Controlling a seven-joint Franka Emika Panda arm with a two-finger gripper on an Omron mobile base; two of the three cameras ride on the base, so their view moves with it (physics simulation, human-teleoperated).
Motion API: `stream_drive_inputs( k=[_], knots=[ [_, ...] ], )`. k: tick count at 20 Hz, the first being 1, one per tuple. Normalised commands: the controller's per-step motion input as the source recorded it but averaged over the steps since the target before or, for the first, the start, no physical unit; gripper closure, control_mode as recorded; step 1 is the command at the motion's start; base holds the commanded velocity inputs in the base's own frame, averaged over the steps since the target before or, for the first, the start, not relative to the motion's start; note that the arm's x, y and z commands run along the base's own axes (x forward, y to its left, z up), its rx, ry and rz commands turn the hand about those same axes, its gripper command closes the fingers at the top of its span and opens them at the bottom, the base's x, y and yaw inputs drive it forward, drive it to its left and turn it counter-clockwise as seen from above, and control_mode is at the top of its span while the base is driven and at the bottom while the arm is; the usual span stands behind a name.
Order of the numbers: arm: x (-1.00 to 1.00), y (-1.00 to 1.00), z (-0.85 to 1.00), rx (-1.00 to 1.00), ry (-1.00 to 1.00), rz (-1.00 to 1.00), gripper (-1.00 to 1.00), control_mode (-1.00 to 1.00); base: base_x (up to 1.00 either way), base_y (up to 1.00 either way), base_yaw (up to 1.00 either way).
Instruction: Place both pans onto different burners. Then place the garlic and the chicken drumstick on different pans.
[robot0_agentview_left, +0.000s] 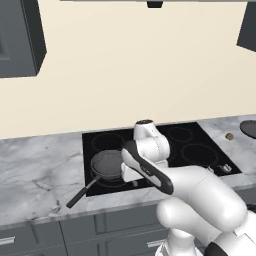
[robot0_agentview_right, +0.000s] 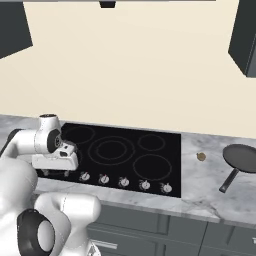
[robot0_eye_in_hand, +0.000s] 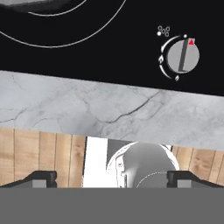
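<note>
One pan on a front burner, done. Other pan waiting on the worktop, small brown lump beside it. Tool wide open, holding nothing, over the cooktop's front edge. Food steps left.

Glossy white arm built of fat rounded segments, smooth plastic look, no cables or screws visible. Dark charcoal bands at the joints; one long dark strip runs along the forearm link. Pale round cap on the near elbow segment, ringed in black. Small dark disc tops the wrist housing. Tool: two small dark fingertips, blocky, set wide apart.
</note>
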Motion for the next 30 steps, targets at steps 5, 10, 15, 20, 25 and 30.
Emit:
stream_drive_inputs(
  k=[5, 10, 15, 20, 25, 30],
  knots=[
    [0.0, -0.32, 0.0, 0.0, 0.0, 0.08, -1.0, -1.0, 0.0, 0.0, 0.0],
    [0.0, -0.35, 0.0, 0.0, 0.0, 0.08, -1.0, -1.0, 0.0, 0.0, 0.0],
    [0.0, -0.34, 0.0, 0.0, 0.0, 0.08, -1.0, -1.0, 0.0, 0.0, 0.0],
    [0.0, -0.38, 0.0, 0.0, 0.0, 0.08, -1.0, -1.0, 0.0, 0.0, 0.0],
    [0.0, -0.44, 0.0, 0.01, 0.0, 0.1, -1.0, -1.0, 0.0, 0.0, 0.0],
    [0.0, -0.46, 0.0, 0.0, 0.0, 0.11, -1.0, -1.0, 0.0, 0.0, 0.0]
  ],
)
